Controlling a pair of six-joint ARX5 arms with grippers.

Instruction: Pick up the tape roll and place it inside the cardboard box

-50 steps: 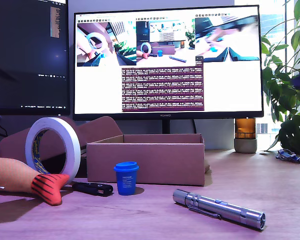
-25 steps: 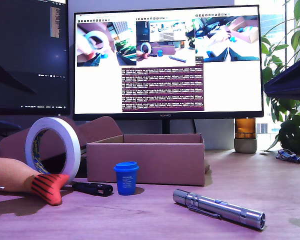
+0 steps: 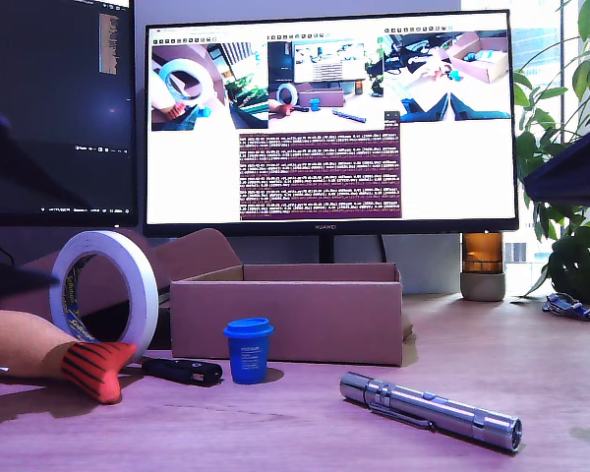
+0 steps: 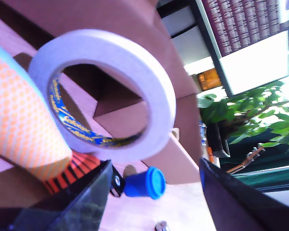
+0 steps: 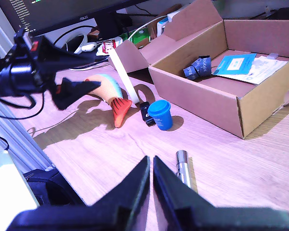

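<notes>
The first gripper point(image 4: 155, 166) is hanging with its jaws spread wide and nothing between them, and its wrist view is looking straight through the hollow of the tape roll point(image 4: 149, 77). What is new: at nine o'clock in the exterior view a dark blur point(image 3: 5, 280) is now showing beside the roll where a second ago there was none, which is probably that arm closing in. The roll itself is not budging; it is standing on edge on the desk point(image 3: 305, 433), leaning by the orange toy point(image 3: 39, 349), at nine o'clock of the cardboard box point(image 3: 285, 320). The second gripper point(image 5: 150, 161) is sitting pinched together, empty, high above the desk. So the grasp is looking imminent, but nothing is lifted yet.
</notes>
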